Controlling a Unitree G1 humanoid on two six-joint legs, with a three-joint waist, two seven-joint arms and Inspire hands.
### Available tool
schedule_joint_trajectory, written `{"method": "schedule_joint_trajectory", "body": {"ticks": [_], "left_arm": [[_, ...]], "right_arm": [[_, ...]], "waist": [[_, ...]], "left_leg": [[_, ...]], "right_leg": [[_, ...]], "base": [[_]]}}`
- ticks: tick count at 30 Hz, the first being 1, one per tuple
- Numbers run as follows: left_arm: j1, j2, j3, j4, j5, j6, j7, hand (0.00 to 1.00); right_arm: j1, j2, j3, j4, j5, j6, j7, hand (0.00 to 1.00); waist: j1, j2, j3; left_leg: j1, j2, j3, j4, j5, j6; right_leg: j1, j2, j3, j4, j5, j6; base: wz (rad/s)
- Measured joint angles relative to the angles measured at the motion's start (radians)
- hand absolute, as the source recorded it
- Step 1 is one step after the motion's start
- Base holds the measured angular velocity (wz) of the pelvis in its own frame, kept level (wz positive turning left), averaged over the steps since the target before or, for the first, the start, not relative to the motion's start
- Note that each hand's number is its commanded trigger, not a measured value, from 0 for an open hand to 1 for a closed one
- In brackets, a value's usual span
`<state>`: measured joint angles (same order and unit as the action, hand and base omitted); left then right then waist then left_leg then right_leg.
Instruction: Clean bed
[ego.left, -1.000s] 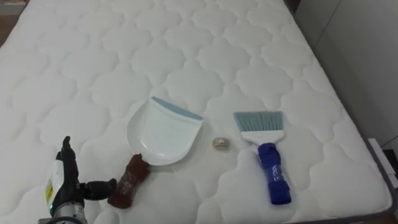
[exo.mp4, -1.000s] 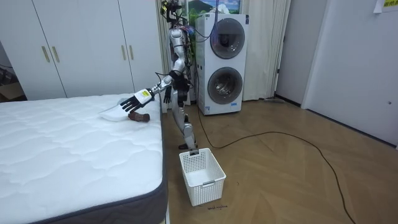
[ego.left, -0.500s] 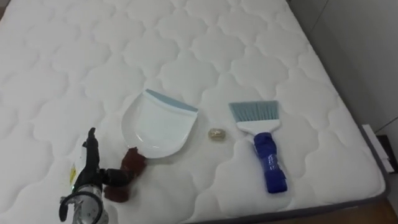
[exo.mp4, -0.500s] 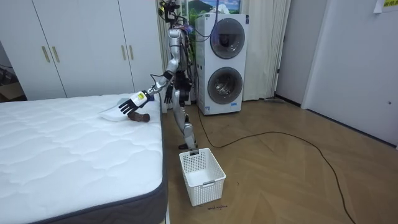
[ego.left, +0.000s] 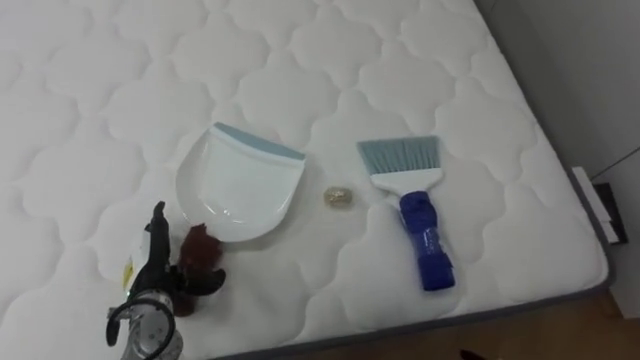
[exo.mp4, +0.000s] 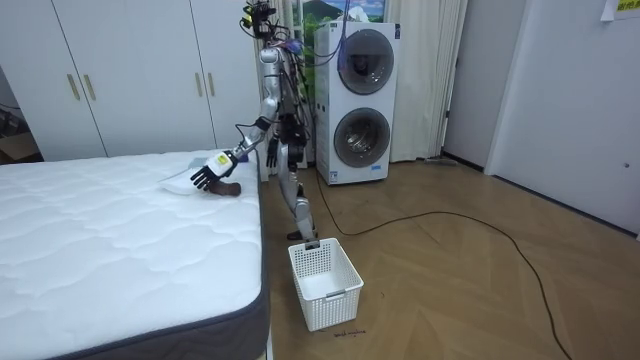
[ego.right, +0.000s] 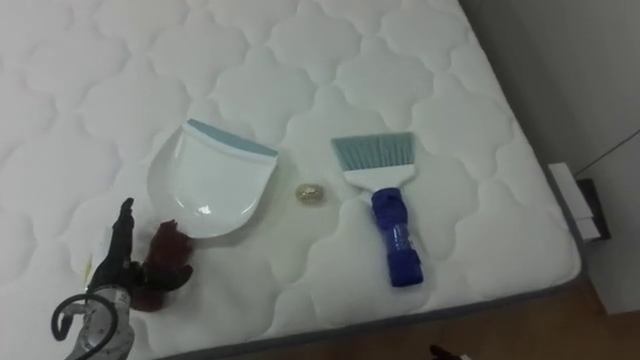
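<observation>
The left hand's fingers (ego.left: 156, 235) are straight and spread, seen edge-on, with the thumb reaching sideways across the dark red handle (ego.left: 201, 250) of the dustpan (ego.left: 240, 185). They are not curled round the handle, so the left hand (ego.left: 150, 288) is open and holds nothing. In the room view it hangs palm down just over the handle, near the bed's edge. The white dustpan lies flat on the mattress (ego.left: 120, 90), with its blue-edged lip turned away from the robot and toward the brush. Just beside that lip, in the gap between the 2 tools, lies 1 small crumpled scrap (ego.left: 339, 197), pale and touching neither. The brush (ego.left: 415, 215) lies to the robot's right of it, with its pale blue bristles (ego.left: 398, 155) pointing away and its blue grip (ego.left: 430, 255) toward the robot. The right hand (exo.mp4: 272, 152) is held low in front of the body. In the room view the robot stands upright at the side of the bed, left arm stretched out over it, with a white laundry basket (exo.mp4: 325, 283) on the wooden floor near its feet and 2 stacked washing machines (exo.mp4: 358, 100) behind it.
</observation>
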<state>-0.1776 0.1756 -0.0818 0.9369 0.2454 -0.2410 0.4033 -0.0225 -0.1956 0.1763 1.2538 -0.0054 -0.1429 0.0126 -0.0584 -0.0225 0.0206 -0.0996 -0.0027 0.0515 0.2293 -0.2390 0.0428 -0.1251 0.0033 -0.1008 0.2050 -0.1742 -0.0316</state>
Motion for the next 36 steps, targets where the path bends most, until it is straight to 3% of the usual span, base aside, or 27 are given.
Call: {"method": "schedule_joint_trajectory", "body": {"ticks": [5, 10, 17, 19, 20, 21, 22, 23, 24, 25, 26, 27, 30, 36], "left_arm": [[-0.018, -0.001, 0.0, 0.008, -0.007, -0.006, 0.009, 0.0], [-0.034, -0.01, -0.022, 0.105, -0.018, -0.011, 0.008, 0.0], [-0.086, -0.011, -0.024, 0.189, -0.023, -0.012, 0.025, 0.0], [-0.103, -0.011, -0.023, 0.216, -0.048, -0.012, 0.027, 0.0], [-0.123, -0.012, -0.025, 0.23, -0.061, -0.014, 0.029, 0.0], [-0.151, -0.017, -0.048, 0.234, -0.074, -0.018, 0.029, 0.0], [-0.164, -0.021, -0.062, 0.234, -0.078, -0.024, 0.029, 0.0], [-0.181, -0.025, -0.082, 0.243, -0.078, -0.037, 0.032, 0.0], [-0.181, -0.033, -0.099, 0.255, -0.077, -0.05, 0.042, 0.0], [-0.181, -0.035, -0.102, 0.262, -0.077, -0.052, 0.048, 0.11], [-0.183, -0.035, -0.099, 0.268, -0.079, -0.049, 0.059, 0.69], [-0.185, -0.036, -0.098, 0.278, -0.095, -0.047, 0.069, 1.0], [-0.202, -0.04, -0.09, 0.305, -0.105, -0.032, 0.084, 1.0], [-0.221, -0.017, -0.077, 0.319, -0.136, -0.007, 0.114, 1.0]], "right_arm": [[-0.008, 0.002, 0.005, 0.001, 0.0, 0.0, -0.025, 0.0], [-0.038, 0.003, 0.062, 0.026, 0.005, 0.001, -0.031, 0.0], [-0.057, 0.002, 0.086, 0.033, 0.039, 0.003, -0.033, 0.0], [-0.062, 0.002, 0.087, 0.034, 0.05, 0.004, -0.034, 0.0], [-0.08, 0.003, 0.089, 0.034, 0.06, 0.004, -0.041, 0.0], [-0.078, -0.001, 0.089, 0.048, 0.079, 0.002, -0.05, 0.0], [-0.076, -0.002, 0.085, 0.057, 0.085, 0.004, -0.053, 0.0], [-0.078, 0.007, 0.084, 0.066, 0.098, 0.019, -0.053, 0.0], [-0.078, 0.007, 0.084, 0.066, 0.116, 0.026, -0.052, 0.0], [-0.082, 0.005, 0.086, 0.066, 0.118, 0.027, -0.054, 0.0], [-0.09, 0.003, 0.086, 0.064, 0.126, 0.031, -0.057, 0.0], [-0.096, 0.005, 0.09, 0.061, 0.135, 0.033, -0.062, 0.0], [-0.097, 0.002, 0.116, 0.05, 0.16, 0.045, -0.08, 0.0], [-0.097, 0.001, 0.118, 0.031, 0.189, 0.07, -0.084, 0.0]], "waist": [[-0.002, 0.0, 0.0011], [-0.01, -0.004, 0.0039], [-0.026, -0.005, 0.0079], [-0.036, -0.007, 0.011], [-0.046, -0.014, 0.0278], [-0.059, -0.009, 0.0322], [-0.058, -0.002, 0.0301], [-0.034, -0.016, 0.0341], [-0.016, -0.017, 0.0339], [-0.013, -0.016, 0.034], [-0.014, -0.015, 0.0346], [-0.017, -0.012, 0.034], [-0.025, 0.005, 0.033], [-0.027, -0.002, 0.0329]], "left_leg": [[-0.017, 0.001, 0.002, 0.001, 0.0, 0.0], [-0.022, 0.002, 0.003, 0.001, 0.0, 0.0], [-0.066, 0.003, 0.001, 0.038, 0.0, 0.0], [-0.093, -0.003, 0.005, 0.087, 0.0, -0.001], [-0.171, -0.015, 0.019, 0.182, -0.01, -0.011], [-0.242, -0.022, 0.012, 0.122, 0.014, -0.019], [-0.273, -0.015, 0.01, 0.07, 0.064, -0.021], [-0.296, -0.005, 0.059, 0.063, 0.139, 0.02], [-0.295, -0.003, 0.076, 0.061, 0.139, 0.021], [-0.295, -0.006, 0.076, 0.063, 0.139, 0.021], [-0.295, -0.01, 0.073, 0.064, 0.138, 0.021], [-0.298, -0.01, 0.072, 0.064, 0.138, 0.02], [-0.3, -0.003, 0.076, 0.063, 0.138, 0.02], [-0.307, -0.001, 0.085, 0.063, 0.145, 0.011]], "right_leg": [[-0.02, 0.001, 0.004, 0.003, 0.0, 0.0], [-0.033, 0.003, 0.016, 0.011, 0.0, 0.0], [-0.073, -0.003, -0.006, 0.044, 0.0, 0.0], [-0.071, -0.01, 0.015, 0.041, 0.001, -0.001], [-0.065, -0.025, 0.093, 0.033, 0.001, -0.002], [-0.081, -0.03, 0.137, 0.035, 0.001, 0.0], [-0.097, -0.029, 0.134, 0.042, -0.004, 0.008], [-0.127, -0.04, 0.127, 0.075, -0.029, 0.034], [-0.145, -0.048, 0.091, 0.08, -0.029, 0.041], [-0.149, -0.054, 0.072, 0.076, -0.025, 0.043], [-0.154, -0.06, 0.044, 0.064, -0.019, 0.042], [-0.153, -0.06, 0.019, 0.063, -0.015, 0.037], [-0.175, -0.054, 0.009, 0.093, -0.013, 0.031], [-0.231, -0.056, 0.015, 0.158, -0.036, 0.019]], "base": [[-0.04], [-0.07], [0.0], [0.13], [0.61], [0.71], [0.5], [0.0], [-0.21], [-0.4], [-0.41], [-0.41], [-0.2], [-0.12]]}}
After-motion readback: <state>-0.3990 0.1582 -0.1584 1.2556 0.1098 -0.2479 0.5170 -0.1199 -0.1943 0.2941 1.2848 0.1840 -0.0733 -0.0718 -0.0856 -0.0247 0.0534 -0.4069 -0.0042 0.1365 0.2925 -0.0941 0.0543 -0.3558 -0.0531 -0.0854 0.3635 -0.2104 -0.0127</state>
